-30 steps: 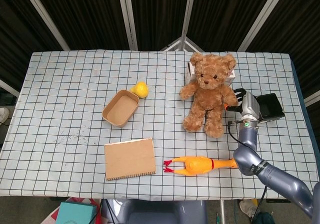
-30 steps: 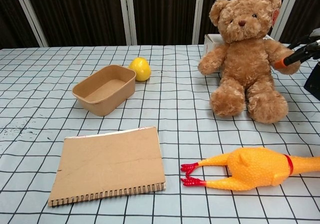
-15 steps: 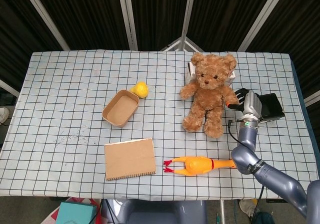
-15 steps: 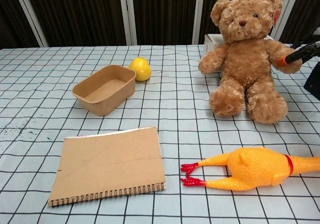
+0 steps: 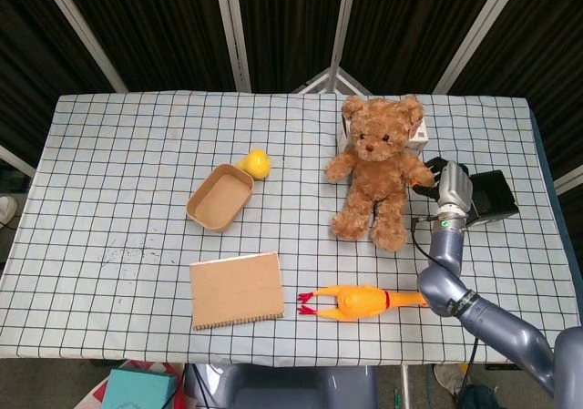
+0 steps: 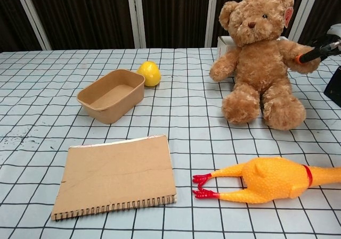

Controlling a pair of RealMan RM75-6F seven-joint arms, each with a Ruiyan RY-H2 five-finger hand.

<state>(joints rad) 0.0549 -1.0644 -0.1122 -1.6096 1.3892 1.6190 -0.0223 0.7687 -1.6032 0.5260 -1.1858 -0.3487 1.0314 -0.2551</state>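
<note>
The right hand (image 5: pixel 444 183) seems to grip the teddy bear (image 5: pixel 375 168) by its near arm, the bear sitting upright on the worktop (image 5: pixel 118 172) just to that hand's left, the left hand unseen.

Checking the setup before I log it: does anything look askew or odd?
The teddy bear leans to one side rather than sitting squarely, with the right robot hand at its arm. The rubber chicken simply lies on its side.
</note>
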